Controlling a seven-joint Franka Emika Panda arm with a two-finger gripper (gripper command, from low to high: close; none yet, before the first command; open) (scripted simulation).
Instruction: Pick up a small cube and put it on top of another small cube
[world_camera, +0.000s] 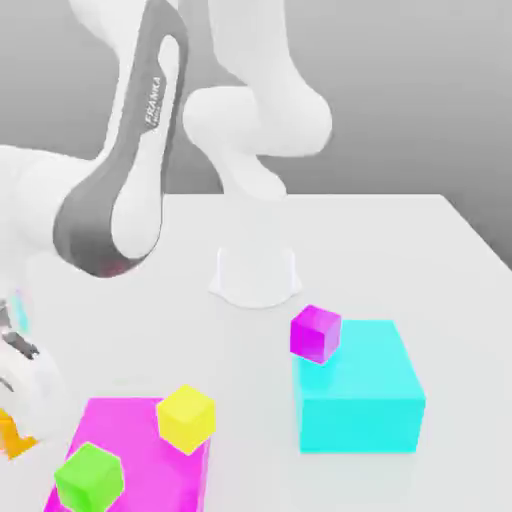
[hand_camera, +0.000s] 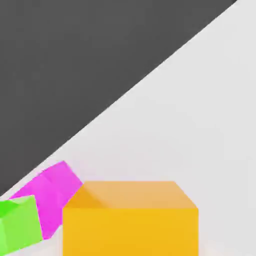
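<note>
An orange cube (world_camera: 14, 436) is seen at the exterior view's left edge, directly below the robot's white hand. In the hand view, the cube is shown close up, directly in front of the gripper (hand_camera: 131, 247). The gripper is closed around the orange cube, with the cube clasped between its two sides. Whether the cube is touching the white table (world_camera: 245, 370) cannot be told.

To the exterior view's right of the gripper, a green cube (world_camera: 90, 479) and a yellow cube (world_camera: 186, 419) are seen at a flat magenta block (world_camera: 145, 465). Farther right, a purple cube (world_camera: 316, 334) is seen at the back corner of a large cyan block (world_camera: 358, 395).
</note>
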